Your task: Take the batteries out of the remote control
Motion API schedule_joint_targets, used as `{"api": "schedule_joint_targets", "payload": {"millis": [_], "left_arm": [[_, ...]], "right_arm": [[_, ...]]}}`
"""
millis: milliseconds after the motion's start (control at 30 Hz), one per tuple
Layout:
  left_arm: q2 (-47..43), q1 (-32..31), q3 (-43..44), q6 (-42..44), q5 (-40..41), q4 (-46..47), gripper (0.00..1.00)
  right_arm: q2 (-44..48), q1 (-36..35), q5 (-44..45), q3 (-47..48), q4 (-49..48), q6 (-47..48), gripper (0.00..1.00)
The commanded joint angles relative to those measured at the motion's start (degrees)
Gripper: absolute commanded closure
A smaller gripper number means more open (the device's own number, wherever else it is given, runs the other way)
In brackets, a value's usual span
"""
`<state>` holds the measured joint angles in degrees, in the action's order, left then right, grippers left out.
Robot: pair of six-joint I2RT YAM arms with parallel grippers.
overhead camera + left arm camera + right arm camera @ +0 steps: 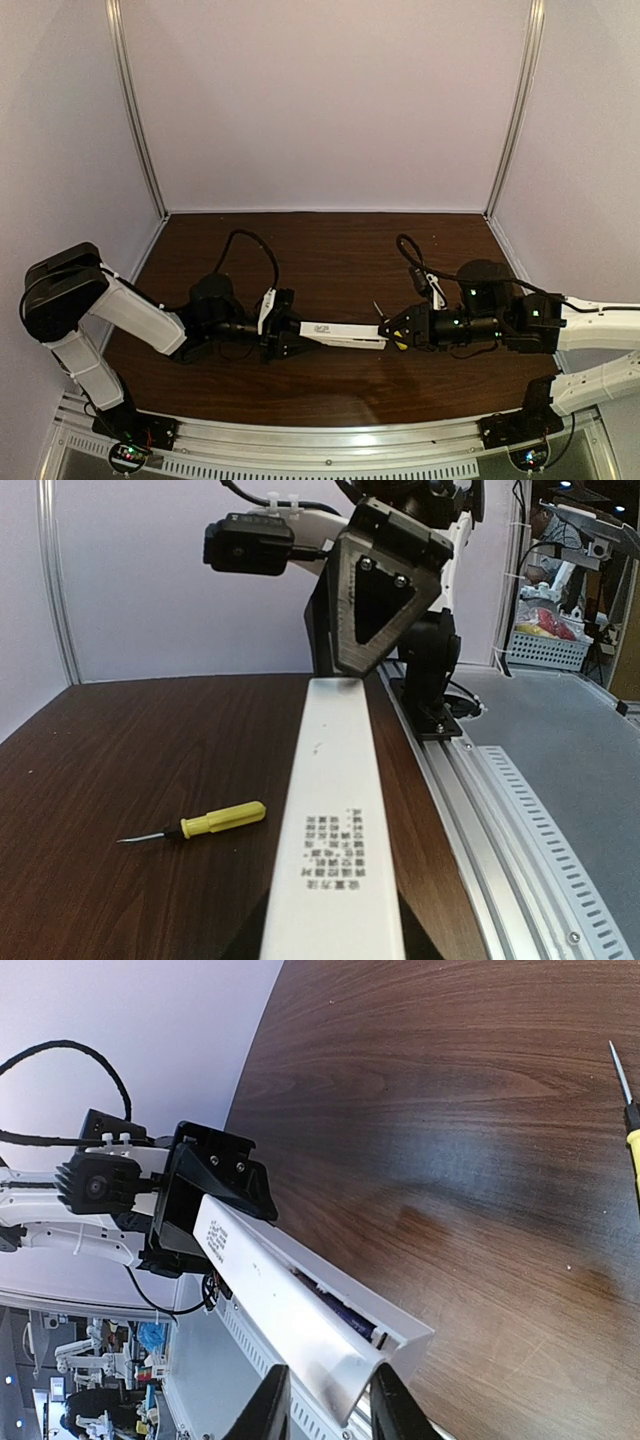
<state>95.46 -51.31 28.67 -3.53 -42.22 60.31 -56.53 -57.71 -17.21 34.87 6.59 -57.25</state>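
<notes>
Gripping the seemingly light, stiff, slick remote control [340, 334] by its ends with left claw [290, 338] and right claw [386, 335], both closed narrowly around it

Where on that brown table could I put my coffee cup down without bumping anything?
Widest bare patch: the table behind the remote control, up to the rear wall. A narrower strip runs between the remote and the front rail. Crowded: the middle, where the left gripper and right gripper clamp the remote, screwdriver lying close by.
</notes>
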Motion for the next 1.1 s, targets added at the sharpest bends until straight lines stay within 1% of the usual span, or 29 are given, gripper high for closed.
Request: {"api": "schedule_joint_targets", "payload": {"millis": [0,500,1067], "left_arm": [[-0.1,0.3,1.7,1.2,0.6,1.3,1.0],[0.4,0.3,2.1,1.6,1.0,1.0,1.0],[0.7,0.4,2.2,2.0,1.6,0.6,1.0]], "right_arm": [[0.1,0.2,0.1,0.7,-0.7,0.0,0.72],[-0.6,0.1,0.8,1.1,-1.8,-0.2,0.78],[-1.0,0.1,1.6,1.5,-2.5,-0.1,0.95]]}}
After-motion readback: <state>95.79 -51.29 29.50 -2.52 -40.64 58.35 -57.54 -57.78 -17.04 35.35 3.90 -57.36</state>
